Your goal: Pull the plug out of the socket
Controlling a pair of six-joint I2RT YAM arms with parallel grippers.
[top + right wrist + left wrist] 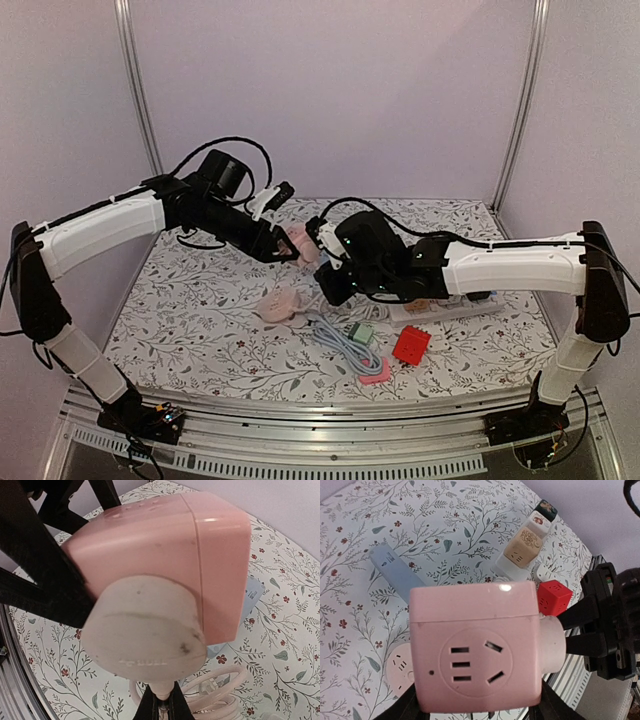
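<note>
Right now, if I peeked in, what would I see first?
A big pink socket cube is held up in the air over the middle of the flowered table, clamped in the left gripper. A pale round plug sticks out of its side, and the right gripper is pinched shut on the plug's cord end. Nearer the front edge, a bright red cube sits on the table.

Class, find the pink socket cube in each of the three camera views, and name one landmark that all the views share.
Top external: pink socket cube at the centre, where the two arms meet.
Left wrist: cube fills the lower middle, socket holes facing the camera.
Right wrist: cube upper centre, behind the round white plug.
Shared landmark: the floral table cover.
</note>
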